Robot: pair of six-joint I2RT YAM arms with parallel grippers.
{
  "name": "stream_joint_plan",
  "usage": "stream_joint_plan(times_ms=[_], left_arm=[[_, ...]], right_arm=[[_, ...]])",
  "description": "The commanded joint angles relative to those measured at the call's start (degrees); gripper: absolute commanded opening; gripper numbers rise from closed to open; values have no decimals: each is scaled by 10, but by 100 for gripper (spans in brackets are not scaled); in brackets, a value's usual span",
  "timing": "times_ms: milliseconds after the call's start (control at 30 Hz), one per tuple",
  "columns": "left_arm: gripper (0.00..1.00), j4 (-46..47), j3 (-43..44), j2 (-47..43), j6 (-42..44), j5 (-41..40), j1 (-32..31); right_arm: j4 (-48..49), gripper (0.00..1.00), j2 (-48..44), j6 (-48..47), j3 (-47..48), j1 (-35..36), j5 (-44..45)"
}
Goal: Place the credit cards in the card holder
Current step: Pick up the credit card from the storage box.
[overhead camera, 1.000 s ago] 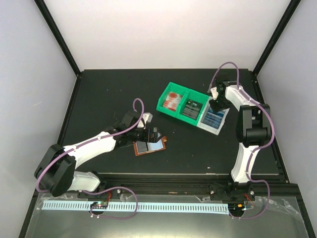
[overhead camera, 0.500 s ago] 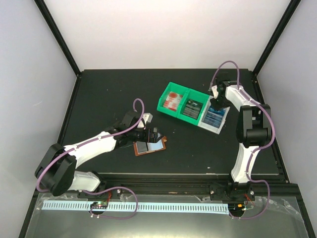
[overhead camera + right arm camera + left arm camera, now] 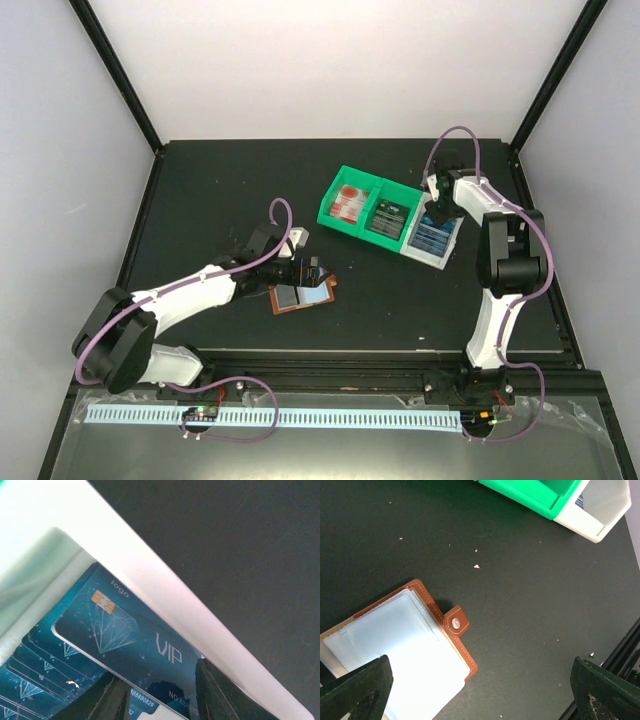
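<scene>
The brown card holder (image 3: pixel 303 296) lies open on the black table, its clear sleeves (image 3: pixel 405 645) facing up and its snap tab (image 3: pixel 456 624) at the edge. My left gripper (image 3: pixel 314 272) hovers just over it, open wide, with one finger above the sleeves. My right gripper (image 3: pixel 437 212) reaches down into the white bin (image 3: pixel 428 265) of blue credit cards (image 3: pixel 430 238). In the right wrist view the top blue card (image 3: pixel 125 640), printed VIP, sits tilted between my fingers (image 3: pixel 107 702), which stand apart on either side of its lower end. Red cards (image 3: pixel 349 203) and dark cards (image 3: pixel 387 215) fill the green bin (image 3: pixel 340 222).
The green bin and white bin stand side by side at the back right of the table, and their corners show in the left wrist view as green bin (image 3: pixel 520 492) and white bin (image 3: pixel 600 510). The white bin's wall (image 3: pixel 165 595) runs right beside my right fingers.
The right wrist has shifted slightly over the white bin. The left arm and the card holder have stayed still.
</scene>
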Motion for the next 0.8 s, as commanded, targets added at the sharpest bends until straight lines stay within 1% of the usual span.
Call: stream_joint_plan(times_ms=[0,167,300,367,467,533,667,767], left_arm=[[99,18,5,7,-4,12,3],[99,21,6,6,-3,19,3],[99,30,12,8,0,36,3],[99,32,16,12,-3,37,3],[99,41,26,21,-11,40,3],[99,53,32,31,-17,45,3],[99,84,51,59,-40,56,-1],[99,98,77,88,-57,48,-9]], right_arm=[[41,39,-4,-25,-2,7,-5],[41,39,12,-32,3,10,-5],[30,29,14,-21,12,12,-31],[24,21,8,-17,15,14,-62],[16,12,-5,-15,12,22,-90],[11,8,-10,-9,10,30,-94],[-6,4,-15,5,14,44,-92],[-12,2,-22,18,13,47,-68]])
